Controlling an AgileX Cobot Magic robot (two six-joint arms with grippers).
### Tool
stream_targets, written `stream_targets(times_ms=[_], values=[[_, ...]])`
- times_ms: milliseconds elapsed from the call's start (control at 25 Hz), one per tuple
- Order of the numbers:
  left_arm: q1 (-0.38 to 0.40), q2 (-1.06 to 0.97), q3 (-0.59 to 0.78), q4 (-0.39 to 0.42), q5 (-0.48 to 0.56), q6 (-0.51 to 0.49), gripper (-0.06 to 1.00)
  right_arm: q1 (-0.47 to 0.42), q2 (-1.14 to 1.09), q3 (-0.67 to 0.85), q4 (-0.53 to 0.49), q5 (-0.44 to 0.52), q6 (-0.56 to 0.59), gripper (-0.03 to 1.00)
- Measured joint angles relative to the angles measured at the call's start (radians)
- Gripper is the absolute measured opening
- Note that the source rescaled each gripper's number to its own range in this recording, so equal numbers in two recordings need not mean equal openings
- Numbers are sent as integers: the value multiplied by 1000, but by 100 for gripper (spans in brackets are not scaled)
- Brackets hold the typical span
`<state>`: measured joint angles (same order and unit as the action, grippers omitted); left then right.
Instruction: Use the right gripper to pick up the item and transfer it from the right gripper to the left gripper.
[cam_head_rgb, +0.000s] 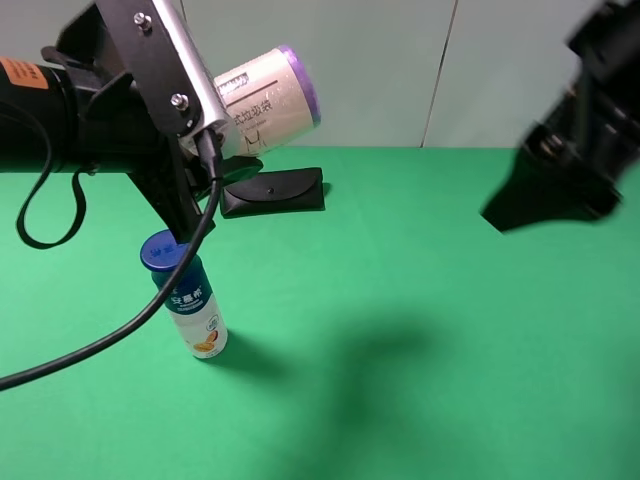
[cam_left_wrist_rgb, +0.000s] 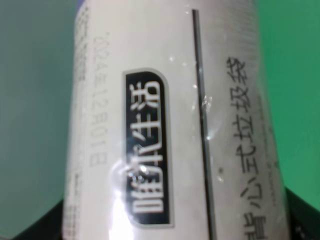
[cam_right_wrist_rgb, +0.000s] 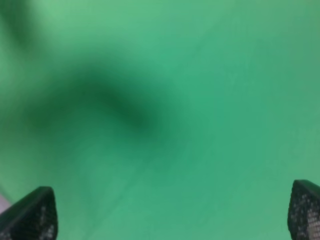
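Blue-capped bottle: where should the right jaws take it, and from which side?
The bottle stands upright with the left gripper, holding the item, overhanging its cap; so probably grip the white body below the cap, coming level from the open right side.

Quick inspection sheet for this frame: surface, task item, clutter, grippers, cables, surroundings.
Surface: green cloth, flat, arm shadows on it.
Job's things: cream container with purple end, held off the table on its side; its printed wall fills the left wrist view.
Clutter: blue-capped bottle upright; black flat case lying behind it.
Grippers: left gripper shut on the cream container; right gripper open, empty, well apart from it.
Cables: black cable hangs from the left arm and crosses in front of the bottle; contact cannot be told.
Surroundings: pale wall panels behind the table.
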<state>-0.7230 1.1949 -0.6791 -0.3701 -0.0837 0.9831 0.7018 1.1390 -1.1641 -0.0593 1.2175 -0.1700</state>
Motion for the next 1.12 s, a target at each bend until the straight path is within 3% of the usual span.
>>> stream_targets(times_ms=[240,640,920,1120], values=[[0,0,0,0,0,0,0,0,-255,237,-8,-2,110,100],[0,0,0,0,0,0,0,0,-760,552,-9,-139,208,100],[0,0,0,0,0,0,0,0,-985,657,0,-166,232,100],[0,0,0,0,1,0,0,0,-1025,671,0,-185,232,100]])
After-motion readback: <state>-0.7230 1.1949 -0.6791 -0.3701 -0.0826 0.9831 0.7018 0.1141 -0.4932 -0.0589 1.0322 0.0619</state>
